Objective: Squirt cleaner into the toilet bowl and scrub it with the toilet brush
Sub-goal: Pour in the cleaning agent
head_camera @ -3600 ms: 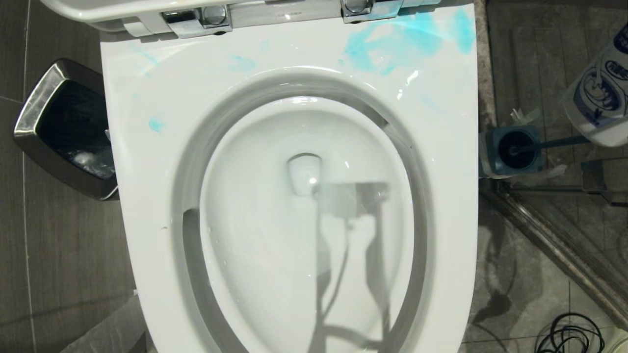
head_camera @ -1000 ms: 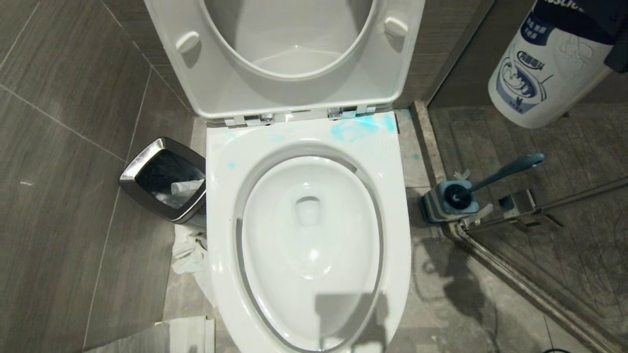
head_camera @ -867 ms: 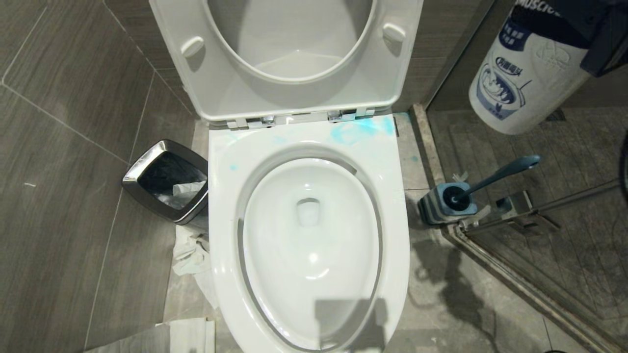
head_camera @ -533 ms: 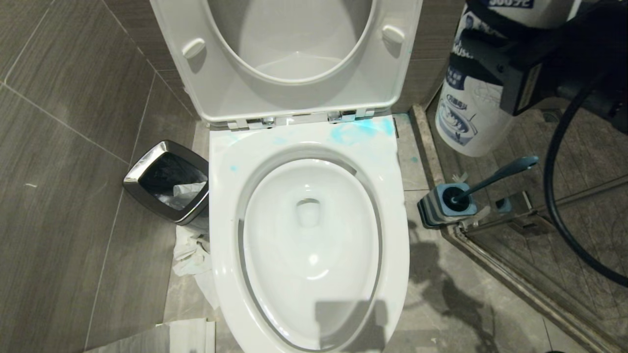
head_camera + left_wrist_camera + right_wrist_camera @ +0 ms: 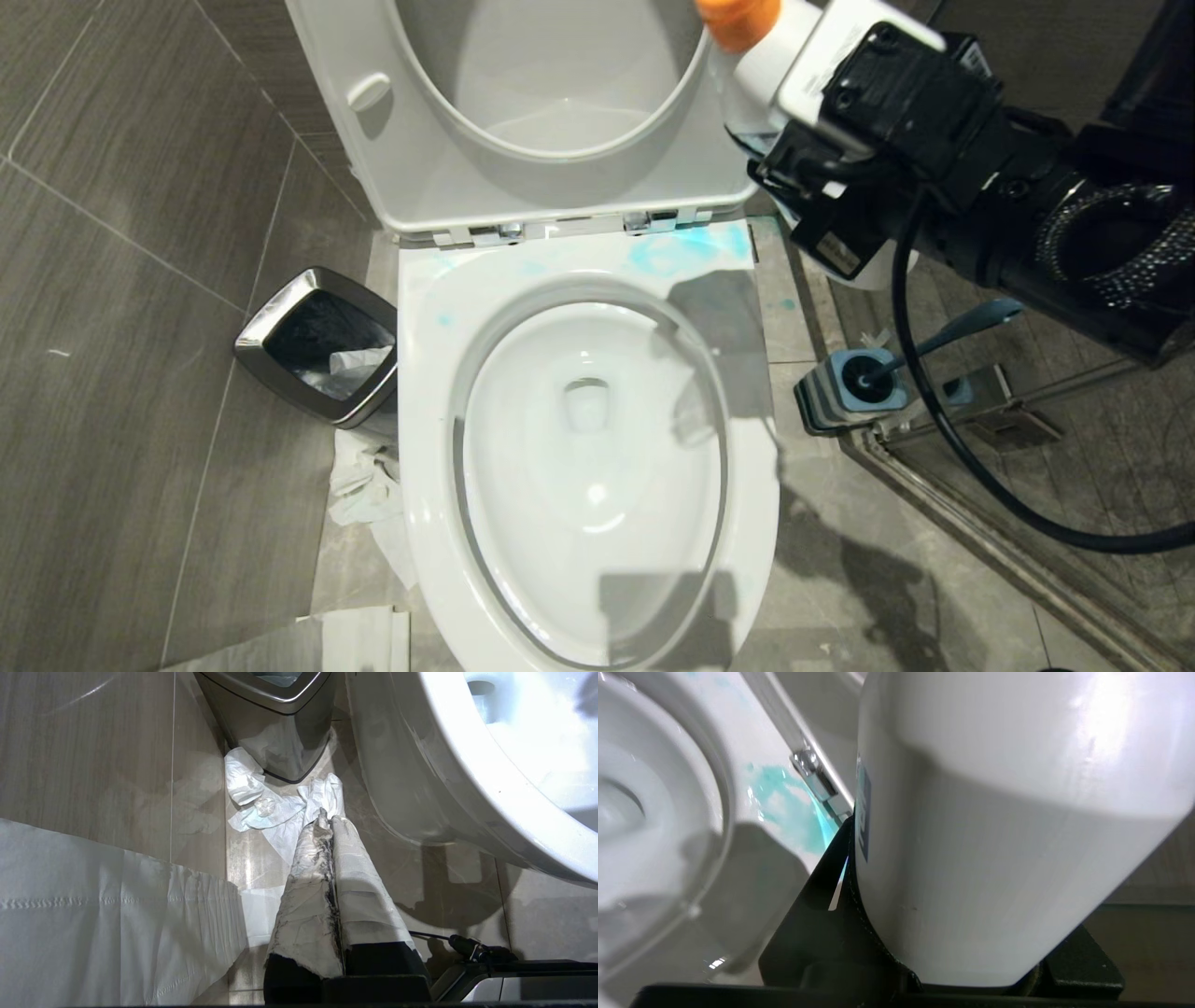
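The white toilet bowl stands open with its seat and lid raised. Blue cleaner smears mark the back right of the rim. My right gripper is shut on the white cleaner bottle above the rim's back right corner. The bottle's orange cap points toward the raised lid. In the right wrist view the bottle fills the space between the jaws. The blue toilet brush stands in its holder on the floor to the right. My left gripper hangs shut beside the bowl, well above the floor.
A steel waste bin stands left of the toilet, with crumpled tissue on the floor beside it. A metal shower-door rail runs along the right. A black cable loops down from my right arm.
My right arm has swung the bottle leftward from the far right to above the rim's back right corner. The bottle has turned, so its orange cap now shows. The left arm has not moved.
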Available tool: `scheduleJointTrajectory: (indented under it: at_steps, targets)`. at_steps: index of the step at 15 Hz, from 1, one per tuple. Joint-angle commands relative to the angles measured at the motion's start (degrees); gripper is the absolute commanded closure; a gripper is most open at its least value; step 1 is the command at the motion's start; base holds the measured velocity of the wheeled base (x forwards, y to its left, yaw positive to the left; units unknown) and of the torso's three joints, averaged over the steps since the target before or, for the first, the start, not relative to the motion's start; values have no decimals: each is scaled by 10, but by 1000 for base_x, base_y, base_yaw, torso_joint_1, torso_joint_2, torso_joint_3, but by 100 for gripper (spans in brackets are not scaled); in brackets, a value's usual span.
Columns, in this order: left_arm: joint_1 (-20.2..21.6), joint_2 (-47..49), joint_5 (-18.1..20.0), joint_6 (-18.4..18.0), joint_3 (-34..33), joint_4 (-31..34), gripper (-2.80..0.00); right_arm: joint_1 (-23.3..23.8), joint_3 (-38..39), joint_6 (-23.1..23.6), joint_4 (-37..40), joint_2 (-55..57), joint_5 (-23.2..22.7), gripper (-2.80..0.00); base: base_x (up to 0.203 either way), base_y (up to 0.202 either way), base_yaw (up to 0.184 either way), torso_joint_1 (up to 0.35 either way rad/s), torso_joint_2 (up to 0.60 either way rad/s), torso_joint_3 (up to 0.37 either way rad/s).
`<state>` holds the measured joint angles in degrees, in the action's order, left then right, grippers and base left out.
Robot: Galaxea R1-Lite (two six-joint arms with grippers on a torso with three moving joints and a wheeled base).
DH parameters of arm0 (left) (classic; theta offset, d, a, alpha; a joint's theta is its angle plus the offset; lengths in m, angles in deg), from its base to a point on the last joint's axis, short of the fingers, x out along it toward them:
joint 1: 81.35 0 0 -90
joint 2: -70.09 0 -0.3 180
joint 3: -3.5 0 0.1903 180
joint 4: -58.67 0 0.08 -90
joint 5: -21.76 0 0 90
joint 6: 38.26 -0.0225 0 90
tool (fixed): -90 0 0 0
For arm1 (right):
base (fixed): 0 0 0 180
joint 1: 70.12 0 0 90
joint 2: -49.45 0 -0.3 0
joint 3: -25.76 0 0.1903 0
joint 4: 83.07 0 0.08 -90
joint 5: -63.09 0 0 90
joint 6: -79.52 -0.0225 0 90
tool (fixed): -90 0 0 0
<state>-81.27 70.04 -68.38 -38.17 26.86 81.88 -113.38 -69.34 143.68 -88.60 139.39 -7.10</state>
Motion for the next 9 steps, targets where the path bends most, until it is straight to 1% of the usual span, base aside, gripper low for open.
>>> scheduleJointTrajectory:
  at_steps: [1,4,5,7,9]
  targets:
    - [0,0,0,0,0,0,0,-4,-31,77,7,41,15,0,0,0,0,0,0,0]
    - [0,0,0,0,0,0,0,-9,-65,183,14,77,38,0,0,0,0,0,0,0]
    - [0,0,0,0,0,0,0,-18,-70,215,14,85,64,0,0,0,0,0,0,0]
    - [0,0,0,0,0,0,0,-43,-82,257,13,100,118,0,0,0,0,0,0,0]
    - [0,0,0,0,0,0,0,-56,-92,326,12,106,157,0,0,0,0,0,0,0]
